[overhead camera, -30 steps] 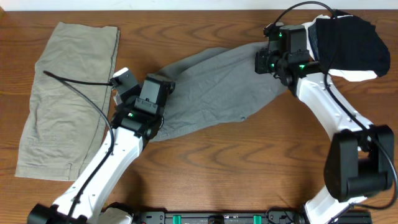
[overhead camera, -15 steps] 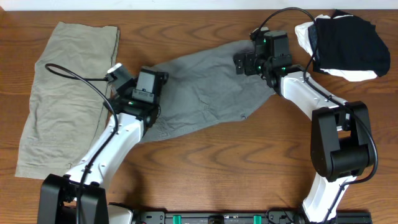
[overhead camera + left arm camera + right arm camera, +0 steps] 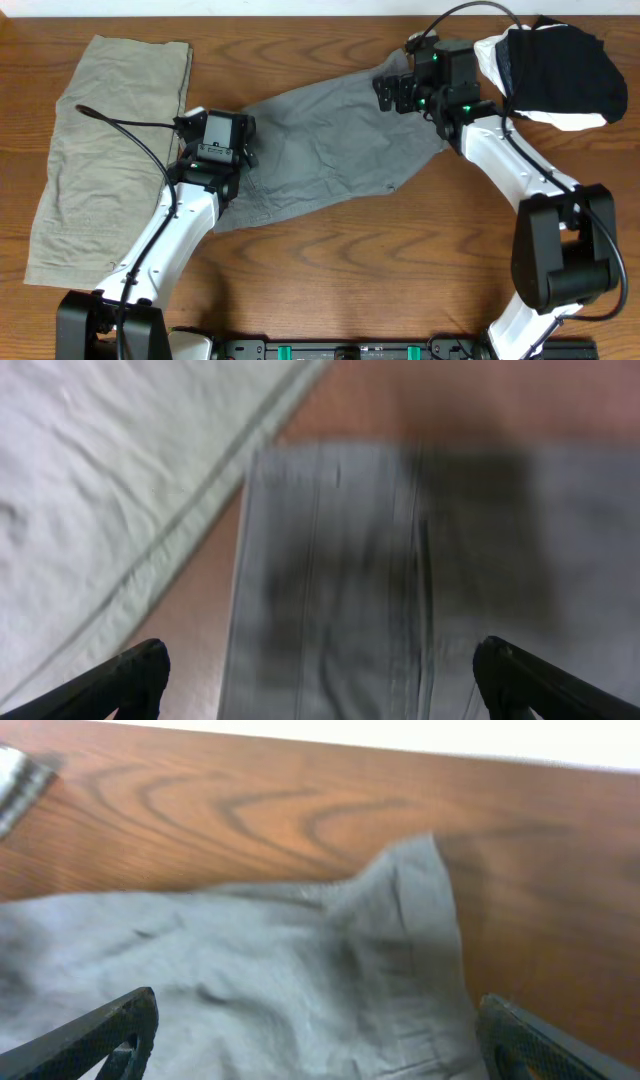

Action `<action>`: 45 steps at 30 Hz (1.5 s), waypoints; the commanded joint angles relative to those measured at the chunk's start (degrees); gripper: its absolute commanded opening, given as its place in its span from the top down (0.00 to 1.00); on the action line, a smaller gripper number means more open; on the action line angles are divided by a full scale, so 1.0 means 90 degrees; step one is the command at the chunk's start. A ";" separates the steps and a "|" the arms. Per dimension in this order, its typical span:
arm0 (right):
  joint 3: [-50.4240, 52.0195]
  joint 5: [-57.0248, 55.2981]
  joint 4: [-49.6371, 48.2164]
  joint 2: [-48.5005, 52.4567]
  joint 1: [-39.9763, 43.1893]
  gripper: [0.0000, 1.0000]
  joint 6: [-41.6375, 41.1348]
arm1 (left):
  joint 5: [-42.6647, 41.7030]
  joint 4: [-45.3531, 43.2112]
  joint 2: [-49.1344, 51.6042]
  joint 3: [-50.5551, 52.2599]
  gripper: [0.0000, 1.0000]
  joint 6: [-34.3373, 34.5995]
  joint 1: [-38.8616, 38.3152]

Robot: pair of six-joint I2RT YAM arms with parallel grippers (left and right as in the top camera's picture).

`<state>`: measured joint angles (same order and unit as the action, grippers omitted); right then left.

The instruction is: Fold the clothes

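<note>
Wooden worktop (image 3: 330, 290). Grey shorts (image 3: 320, 150), wrinkled, spread slantwise across the worktop's middle, from centre-left to upper right. Khaki garment (image 3: 100, 150), flat at the left, just beside the shorts' left end. Black and white garments (image 3: 565, 70), heaped at the far right corner. Left pincer (image 3: 325, 680), fingers wide apart over the shorts' left edge, gripping nothing. Right pincer (image 3: 320, 1035), likewise spread, over the shorts' upper right corner.

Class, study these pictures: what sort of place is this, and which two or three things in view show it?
Probably a robotics lab bench, not a home: a white left arm and right arm at a wooden table, with grey shorts, a khaki garment and a black-and-white pile laid out.
</note>
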<state>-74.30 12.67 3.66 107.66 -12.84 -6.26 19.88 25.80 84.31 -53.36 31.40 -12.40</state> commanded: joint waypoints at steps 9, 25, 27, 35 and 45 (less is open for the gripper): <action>-0.0097 -0.0138 -0.1484 0.0835 -0.0141 0.01 0.0304 | -0.0568 0.0117 -0.0092 -0.0114 0.02 -0.0301 0.0294; -0.0097 -0.0996 -0.2824 0.2154 -0.0546 0.01 0.0311 | -0.1054 0.0206 -0.0080 -0.0097 0.02 -0.0299 0.0291; -0.0097 -0.1151 -0.3028 0.2161 -0.0546 0.01 0.0452 | -0.1265 0.0250 -0.0049 -0.0097 0.02 -0.0299 0.0287; -0.0107 -0.0967 -0.2917 0.1955 -0.0515 0.01 0.0636 | -0.1309 0.0576 0.0049 -0.0095 0.02 -0.0299 0.0287; -0.0107 -0.0923 0.0211 0.0454 -0.0515 0.08 0.0709 | -0.1353 0.1562 -0.0486 -0.0097 0.02 -0.0299 0.0318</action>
<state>-74.63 4.67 3.66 114.93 -17.28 -0.91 7.79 39.44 82.61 -53.39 29.54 -9.96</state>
